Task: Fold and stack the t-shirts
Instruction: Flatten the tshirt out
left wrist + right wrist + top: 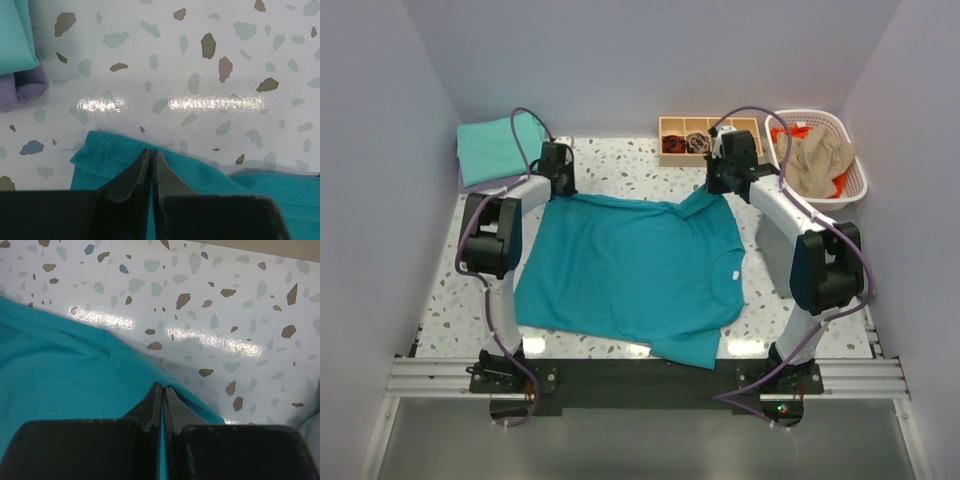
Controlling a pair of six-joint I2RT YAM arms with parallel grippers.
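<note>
The work surface is a white terrazzo-patterned bench (620, 165) enclosed by plain pale walls on three sides. At the bottom of the top view, both arm bases sit on an aluminium rail (640, 378).

Just beyond the rail, the deep teal t-shirt (630, 270) lies spread flat across the centre of the bench. Its collar is toward the right of the frame, one sleeve reaches the lower edge, and the other sleeve points to the upper right.

The left gripper (151, 152) is at the shirt's upper-left corner. Its jaws are pressed together on the hem, and the fabric puckers around the tips. The right gripper (162, 386) is at the upper-right sleeve. Its jaws are likewise closed, with a thin strip of teal fabric pinched between them.

In the upper left of the frame, a folded aqua-green t-shirt (495, 148) rests on a lavender t-shirt (20, 90), well apart from the teal one. At the upper centre stands a wooden compartment tray (680, 128) holding small dark items. In the upper right, a white lattice basket (850, 185) contains a crumpled tan t-shirt (820, 160) over an orange t-shirt (798, 131).
</note>
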